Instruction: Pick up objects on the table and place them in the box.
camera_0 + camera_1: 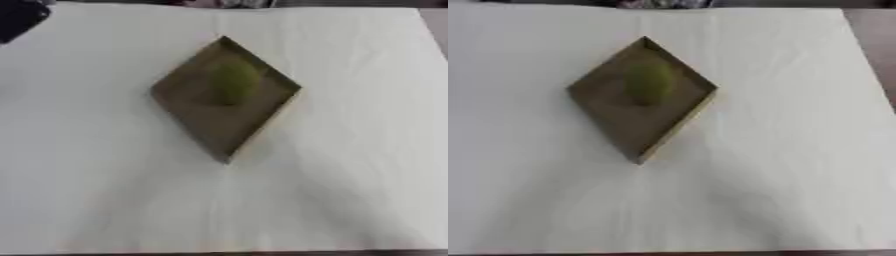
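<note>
A shallow brown cardboard box lies on the white table, turned so that it looks like a diamond. A rounded green object rests inside its far half. In the left eye view a dark shape shows at the upper left corner, seemingly part of my left arm or hand, well away from the box. My right hand shows in neither view.
The white cloth-covered table spreads wide on every side of the box. Its right edge and far edge are in view, with brown floor beyond.
</note>
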